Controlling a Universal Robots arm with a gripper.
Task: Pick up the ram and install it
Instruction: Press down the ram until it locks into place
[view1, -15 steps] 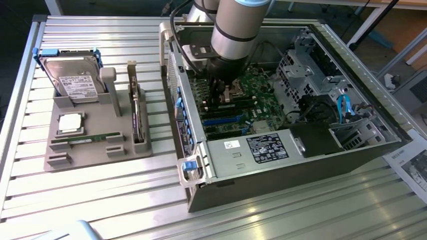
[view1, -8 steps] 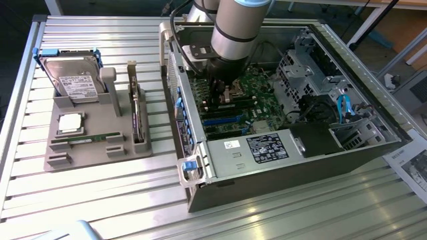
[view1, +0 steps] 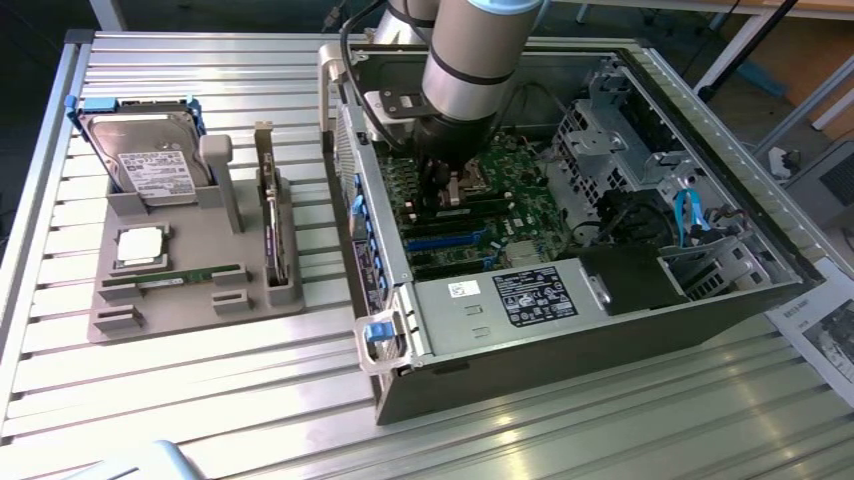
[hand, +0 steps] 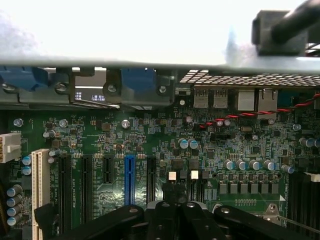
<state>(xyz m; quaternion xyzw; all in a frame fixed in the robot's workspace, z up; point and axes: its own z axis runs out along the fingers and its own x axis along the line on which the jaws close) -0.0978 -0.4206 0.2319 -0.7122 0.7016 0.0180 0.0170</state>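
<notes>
Tabletop (view1: 200, 400): slatted metal. Computer case (view1: 574, 330): open, at 3 o'clock in the exterior view, green motherboard (view1: 514, 210) inside. Robot arm (view1: 481, 50): reaches down into the case. Grey parts holder (view1: 200, 280): at 9 o'clock, carrying a hard drive (view1: 147, 165). End effector (view1: 447, 185): pressed together, low over the motherboard. Ram (view1: 174, 277): one green stick standing in the holder's rear ram slot, well apart from the end effector.
</notes>
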